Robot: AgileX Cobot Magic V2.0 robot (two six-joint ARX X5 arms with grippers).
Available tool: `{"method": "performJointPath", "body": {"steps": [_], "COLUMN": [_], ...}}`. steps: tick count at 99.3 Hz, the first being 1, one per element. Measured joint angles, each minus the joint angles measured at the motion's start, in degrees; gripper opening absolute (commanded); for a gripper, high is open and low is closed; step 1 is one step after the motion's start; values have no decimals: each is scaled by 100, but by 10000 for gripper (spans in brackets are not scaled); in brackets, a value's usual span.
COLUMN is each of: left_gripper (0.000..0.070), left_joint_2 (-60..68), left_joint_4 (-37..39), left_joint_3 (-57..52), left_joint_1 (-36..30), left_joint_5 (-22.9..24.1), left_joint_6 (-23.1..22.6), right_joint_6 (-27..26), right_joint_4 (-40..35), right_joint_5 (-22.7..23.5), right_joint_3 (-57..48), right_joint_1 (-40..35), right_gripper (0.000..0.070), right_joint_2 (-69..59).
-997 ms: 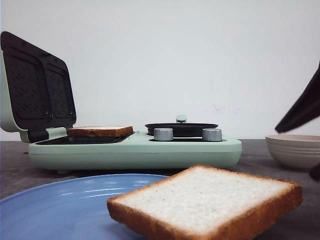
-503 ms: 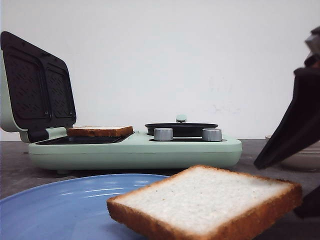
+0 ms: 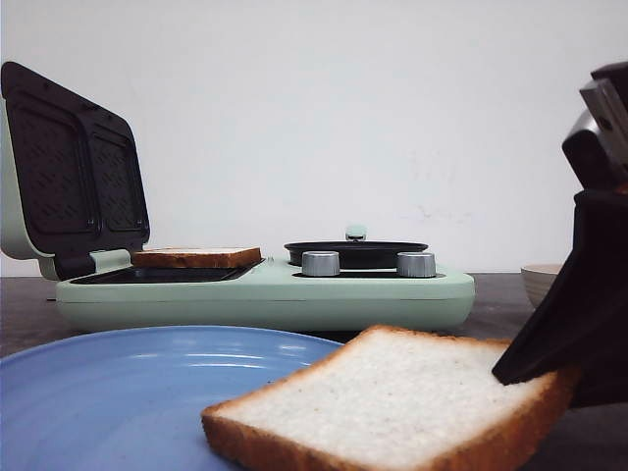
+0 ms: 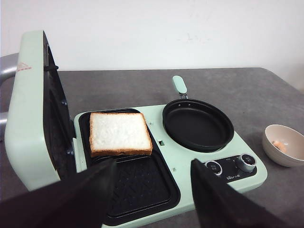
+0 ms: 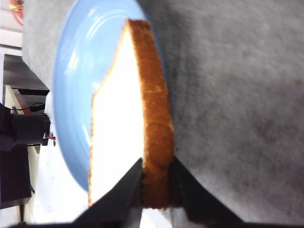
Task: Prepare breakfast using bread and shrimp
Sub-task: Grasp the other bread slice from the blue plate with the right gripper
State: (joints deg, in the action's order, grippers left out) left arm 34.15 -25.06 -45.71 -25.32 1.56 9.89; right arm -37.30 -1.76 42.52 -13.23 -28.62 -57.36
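One slice of bread (image 3: pixel 392 402) lies partly on the blue plate (image 3: pixel 118 392) in front, its right part past the rim. My right gripper (image 3: pixel 549 378) is shut on that slice's right crust edge; in the right wrist view the fingers (image 5: pixel 130 185) pinch the brown crust (image 5: pixel 154 118) from both faces. A second slice of bread (image 4: pixel 119 133) rests on the far plate of the open sandwich maker (image 4: pixel 175 156). My left gripper (image 4: pixel 152 175) hangs open over the maker's near plate, holding nothing. The shrimp (image 4: pixel 280 145) lies in a small beige bowl (image 4: pixel 285 152).
The maker's lid (image 4: pixel 28 114) stands upright on its left side. A round black pan (image 4: pixel 198 124) sits on the maker's right half, with two knobs (image 3: pixel 320 263) in front. The bowl (image 3: pixel 538 280) stands right of the maker, behind my right arm.
My right gripper has come in from the right, down onto the front slice, and shut on its right edge. The slice has shifted slightly lower and leftward.
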Motion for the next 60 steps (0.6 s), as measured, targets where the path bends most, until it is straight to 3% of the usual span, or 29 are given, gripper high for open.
{"method": "performJointPath", "body": {"steps": [19, 37, 49, 60], "left_gripper": [273, 273, 273, 273], "left_joint_2": [0, -61, -131, -181], "left_joint_4": [0, 0, 0, 2], "left_joint_3": [0, 0, 0, 0], "left_joint_1": [2, 2, 2, 2], "left_joint_5": [0, 0, 0, 0], "left_joint_6": [0, 2, 0, 2], "right_joint_6": [7, 203, 619, 1335], "right_joint_4": [496, 514, 376, -332], "right_joint_5": [282, 291, 199, -264], "right_joint_3": [-48, -780, -1532, -2356], "right_joint_1": [0, 0, -2, -37], "right_gripper": [0, 0, 0, 0], "right_joint_2": [0, -7, -7, -28]}}
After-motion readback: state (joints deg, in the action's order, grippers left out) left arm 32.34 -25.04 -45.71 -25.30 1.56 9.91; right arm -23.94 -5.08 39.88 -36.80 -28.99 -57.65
